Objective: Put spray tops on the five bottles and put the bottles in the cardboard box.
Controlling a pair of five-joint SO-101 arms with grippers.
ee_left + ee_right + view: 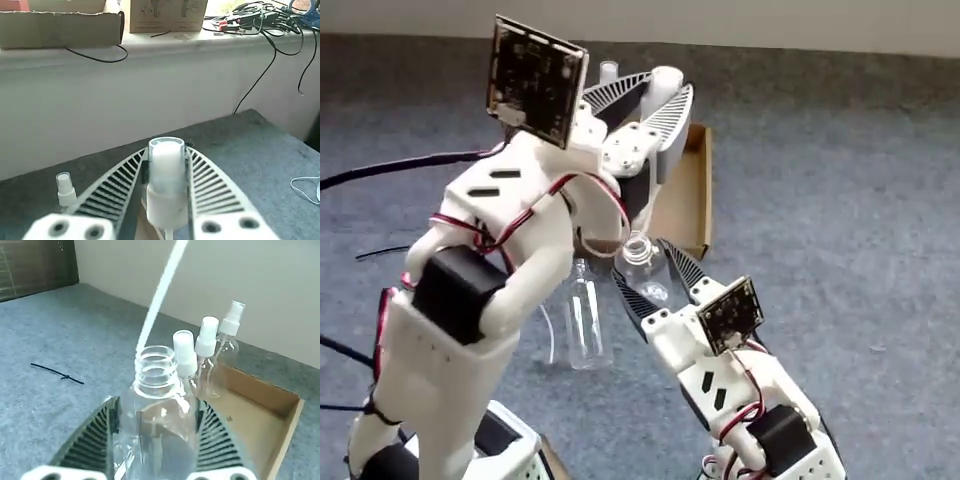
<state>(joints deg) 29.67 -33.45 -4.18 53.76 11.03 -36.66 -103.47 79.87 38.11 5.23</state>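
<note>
Between the left jaws sits a spray top [166, 180], held tight on both sides. It is white plastic, round like a little tube, with a see-through cap over its head. The left jaws are white with thin ribs like a fan, and they are raised well above the right jaws. A thin white tube [160, 295] hangs down from the spray top, and its tip comes to the rim of the open bottle [155, 415] below; I cannot tell if the tip is inside. The right jaws hug that bottle around its round shoulders and hold it upright. It is clear and shiny, with screw rings around its neck and no top on it. Just beside the right jaws, a second clear bottle [585, 325] lies on its side on the counter [840, 200], also with no top. The counter is covered in fuzzy grey stuff like carpet. Past the right jaws lies the cardboard box [260, 400], brown and flat with low walls. Three clear bottles with white spray tops [206, 337] stand close together at its far end, well apart from the right jaws. A thin black strip [55, 372] lies on the counter off to one side of the right jaws.
</note>
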